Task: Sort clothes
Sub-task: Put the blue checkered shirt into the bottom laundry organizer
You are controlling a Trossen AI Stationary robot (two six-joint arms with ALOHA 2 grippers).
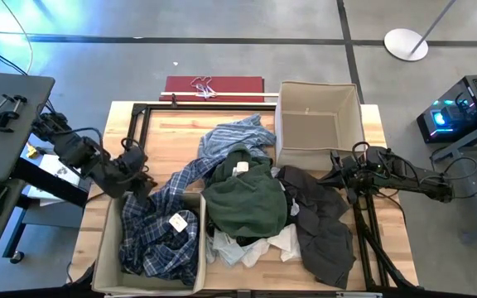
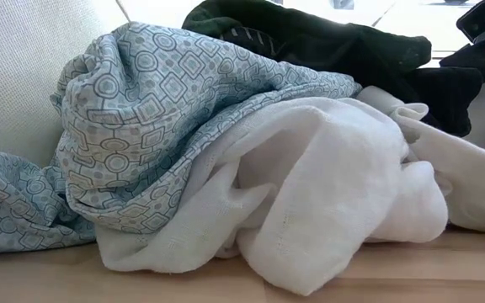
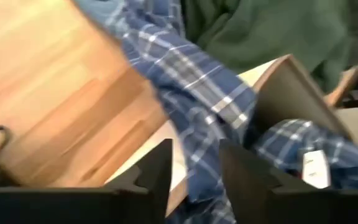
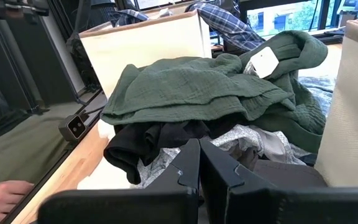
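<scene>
**A:** Where does the navy-and-white plaid shirt [image 1: 157, 225] lie?

**B:** Mostly inside the beige square fabric box [image 1: 106, 248] at the near left of the wooden table [image 1: 168, 141]. One part trails over the box's rim toward the pile in the middle. A white tag shows on it in the box.

**A:** And the left gripper [image 1: 132, 184]?

**B:** It hangs just beside that box's far rim, over the trailing plaid cloth. In the left wrist view its two dark fingers [image 3: 157, 171] stand a little apart with the plaid cloth running between them; whether they pinch it cannot be told.

**A:** What makes up the middle pile?

**B:** A dark green crinkled top [image 1: 245, 199] sits on top, with a white tag. A light blue patterned shirt [image 1: 234, 136] spreads behind it, toward the second beige fabric box [image 1: 319, 122], which stands at the far right. Small white cloth pieces [image 1: 276, 242] poke out at the near edge. The low view shows the blue patterned cloth draped over a white piece.

**A:** And the charcoal grey garment [image 1: 321, 228]?

**B:** It lies to the right of the green top, touching it, reaching the table's near edge.

**A:** The right gripper [image 1: 338, 172]?

**B:** It rests at the grey garment's far end, near the second box. Its jaws are closed together, gripping nothing visible. A person's hand [image 4: 2, 198] shows at the edge of the right wrist view.
</scene>
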